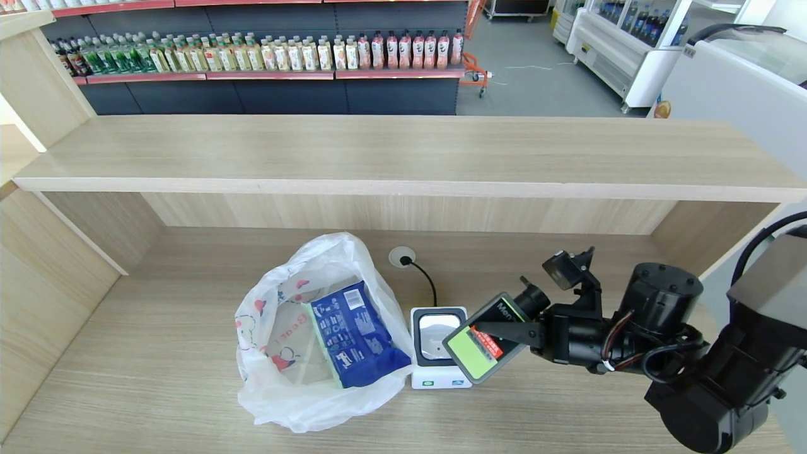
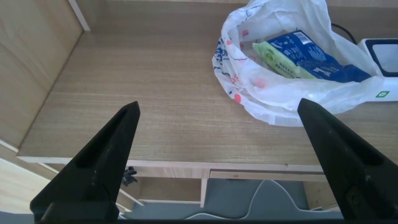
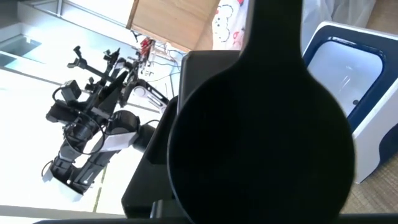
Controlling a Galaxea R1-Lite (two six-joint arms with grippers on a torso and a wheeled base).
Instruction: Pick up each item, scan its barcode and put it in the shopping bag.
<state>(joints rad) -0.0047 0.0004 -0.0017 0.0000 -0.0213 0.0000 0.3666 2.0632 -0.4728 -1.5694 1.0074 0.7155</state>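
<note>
Your shopping bag point(image 1: 277, 403) lies open left of the scanner point(image 1: 435, 372), a blue packet point(image 1: 356, 334) already inside. Your right gripper point(image 1: 498, 331) clamps a green box point(image 1: 470, 354), tilted over the scanner's window (probably to show its barcode). The left gripper point(image 2: 217, 162) gapes wide, empty.

Wooden counter point(image 1: 157, 353) carries shopping bag point(image 1: 271, 328) beside scanner point(image 1: 427, 334).

The left gripper point(image 2: 219, 107) has its two black fingers point(image 2: 106, 155) spread wide apart above the front edge of the pale wooden counter point(image 2: 155, 93). Farther in lies a white translucent plastic shopping bag point(image 2: 273, 102) with red and blue print, its mouth open, holding a blue packet point(image 2: 317, 59) and a green packet point(image 2: 280, 59). A white box-shaped scanner point(image 2: 382, 68) stands just beside the bag.
</note>
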